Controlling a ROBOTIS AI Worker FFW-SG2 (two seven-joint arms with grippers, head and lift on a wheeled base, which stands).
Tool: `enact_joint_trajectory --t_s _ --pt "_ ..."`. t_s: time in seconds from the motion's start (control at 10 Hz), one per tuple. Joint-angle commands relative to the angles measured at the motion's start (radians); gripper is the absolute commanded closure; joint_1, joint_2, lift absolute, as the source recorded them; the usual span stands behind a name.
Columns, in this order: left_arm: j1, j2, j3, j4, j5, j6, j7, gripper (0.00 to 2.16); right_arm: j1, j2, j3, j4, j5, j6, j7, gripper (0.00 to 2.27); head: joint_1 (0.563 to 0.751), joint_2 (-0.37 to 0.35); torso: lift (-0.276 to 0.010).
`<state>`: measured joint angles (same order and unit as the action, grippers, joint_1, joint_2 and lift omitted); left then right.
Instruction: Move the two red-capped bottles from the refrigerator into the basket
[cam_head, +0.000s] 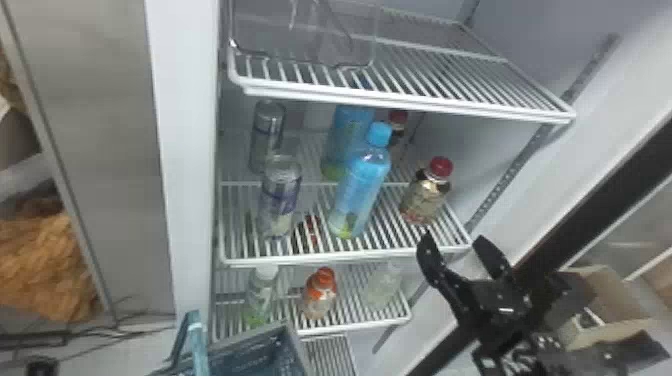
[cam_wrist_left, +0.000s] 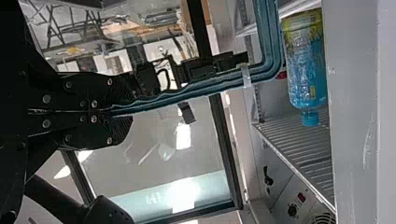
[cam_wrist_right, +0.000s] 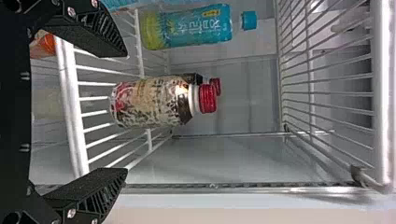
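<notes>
Well, the right pincer (cam_head: 455, 241) has its fingers apart just outside the middle shelf's (cam_head: 350, 255) front right corner, while the left pincer (cam_wrist_left: 122, 110) is clamped on the handle (cam_wrist_left: 210, 81) of the basket (cam_head: 250, 336), below the front left corner. The nearer red-capped bottle (cam_head: 426, 195) stands by that front right corner; the farther red-capped bottle (cam_head: 398, 120) is toward the back right. Best go in level over the front edge, one finger down each side of the nearer body, close below the shoulder, then lift clear of the wires before drawing out. Crowding left could nudge the blue bottle (cam_head: 361, 187). The nearer bottle points cap up, its long axis vertical, square to the shelf.
</notes>
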<state>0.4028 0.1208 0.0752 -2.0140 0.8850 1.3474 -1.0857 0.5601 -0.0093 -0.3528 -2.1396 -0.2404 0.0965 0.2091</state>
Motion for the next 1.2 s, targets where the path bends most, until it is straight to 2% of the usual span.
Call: enact_joint_trajectory --t_s 0.0,0.4,1.1 --pt "0.000 0.000 -0.001 0.003 0.002 0.000 0.001 1.20 -0.047 -0.011 0.002 0.037 0.007 0.011 0.000 0.13 0.695 -0.350 0.000" --pt "-0.005 0.002 -0.003 0.003 0.004 0.000 0.001 1.20 -0.155 -0.049 0.050 0.099 0.009 0.068 0.001 0.13 0.695 -0.350 0.000" --pt "-0.005 0.003 -0.005 0.010 0.010 0.000 0.003 1.20 -0.271 -0.077 0.068 0.190 0.021 0.097 -0.013 0.14 0.695 -0.350 0.000"
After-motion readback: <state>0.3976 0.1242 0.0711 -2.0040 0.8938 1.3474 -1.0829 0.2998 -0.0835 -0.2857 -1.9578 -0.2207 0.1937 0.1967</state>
